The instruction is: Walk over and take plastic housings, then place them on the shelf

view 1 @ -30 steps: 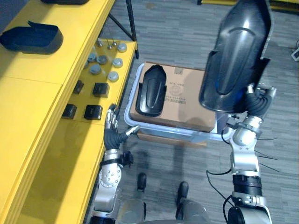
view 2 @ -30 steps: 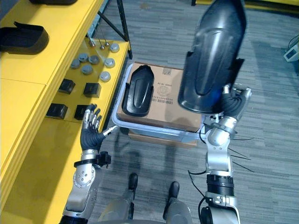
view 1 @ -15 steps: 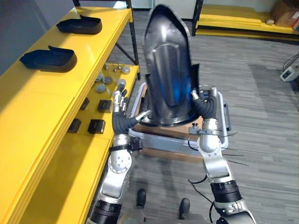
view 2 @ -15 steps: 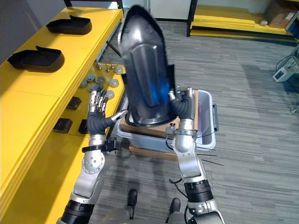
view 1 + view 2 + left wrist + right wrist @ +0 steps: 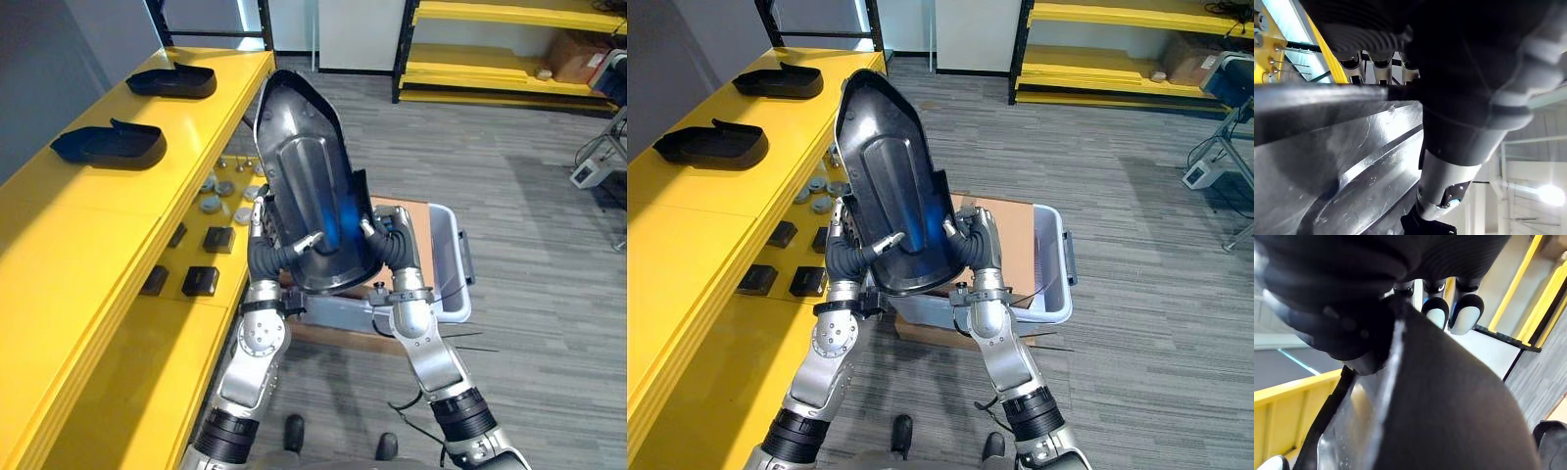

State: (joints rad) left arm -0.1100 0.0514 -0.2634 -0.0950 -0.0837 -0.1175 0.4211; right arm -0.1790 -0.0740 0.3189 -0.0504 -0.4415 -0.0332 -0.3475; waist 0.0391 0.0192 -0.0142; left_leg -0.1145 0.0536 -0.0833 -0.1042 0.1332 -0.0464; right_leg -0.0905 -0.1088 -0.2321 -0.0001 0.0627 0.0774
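A large black plastic housing [image 5: 309, 186] stands upright in front of me, its hollow glossy side facing me. My left hand [image 5: 263, 259] grips its lower left edge, thumb inside and fingers behind. My right hand [image 5: 392, 245] grips the lower right edge the same way. In the left wrist view my fingers [image 5: 1374, 63] hook over the housing's rim [image 5: 1352, 166]; in the right wrist view the fingertips [image 5: 1464, 316] curl past its dark edge [image 5: 1449, 406]. Two more black housings [image 5: 110, 145] [image 5: 174, 80] lie on the yellow shelf top [image 5: 69, 255] at my left.
A grey plastic bin [image 5: 453, 284] holding a cardboard box [image 5: 421, 211] sits on the floor behind the held housing. The lower yellow shelf carries small black blocks [image 5: 201, 281] and grey round parts [image 5: 211, 204]. More yellow racks [image 5: 509, 15] stand at the back.
The housing came down from high on my right to the centre. My left hand rose and closed on its left edge. The camera has tilted up, showing more of the room.
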